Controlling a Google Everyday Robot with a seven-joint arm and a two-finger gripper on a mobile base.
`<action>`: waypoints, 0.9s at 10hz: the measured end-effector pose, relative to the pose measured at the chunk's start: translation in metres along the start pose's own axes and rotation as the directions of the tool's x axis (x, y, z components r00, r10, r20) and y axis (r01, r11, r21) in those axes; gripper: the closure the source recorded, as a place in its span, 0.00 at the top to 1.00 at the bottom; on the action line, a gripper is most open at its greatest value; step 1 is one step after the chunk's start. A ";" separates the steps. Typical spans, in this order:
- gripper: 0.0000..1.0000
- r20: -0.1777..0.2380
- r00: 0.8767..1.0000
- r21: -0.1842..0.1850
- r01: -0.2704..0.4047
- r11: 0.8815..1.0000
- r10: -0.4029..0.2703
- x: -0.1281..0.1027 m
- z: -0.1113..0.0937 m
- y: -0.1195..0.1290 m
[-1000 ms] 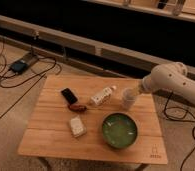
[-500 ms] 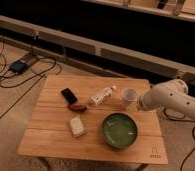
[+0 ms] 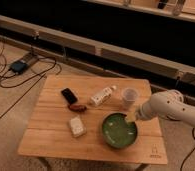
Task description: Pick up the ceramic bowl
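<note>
The ceramic bowl (image 3: 119, 130) is large, round and glossy green, and sits on the wooden table (image 3: 56, 134) at the front right. My gripper (image 3: 129, 118) comes in from the right on a white arm (image 3: 166, 106) and is at the bowl's far right rim, just above it. The arm's end hides part of the rim there.
A small translucent cup (image 3: 129, 95) stands just behind the bowl. A white bottle (image 3: 102, 95) lies on its side at the middle. A black phone (image 3: 69, 95), a brown item (image 3: 77, 107) and a pale packet (image 3: 77, 126) lie to the left. Cables cover the floor at left.
The arm has swung down and to the left, from beside the cup to the bowl's far right rim. The objects on the table have not moved.
</note>
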 end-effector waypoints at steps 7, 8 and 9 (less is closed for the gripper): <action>0.64 -0.062 0.997 -0.056 -0.046 0.997 0.043 0.017 0.031 -0.012; 0.64 -0.067 0.997 -0.058 -0.047 0.997 0.043 0.017 0.032 -0.014; 0.64 -0.072 0.996 -0.059 -0.048 0.997 0.044 0.017 0.033 -0.016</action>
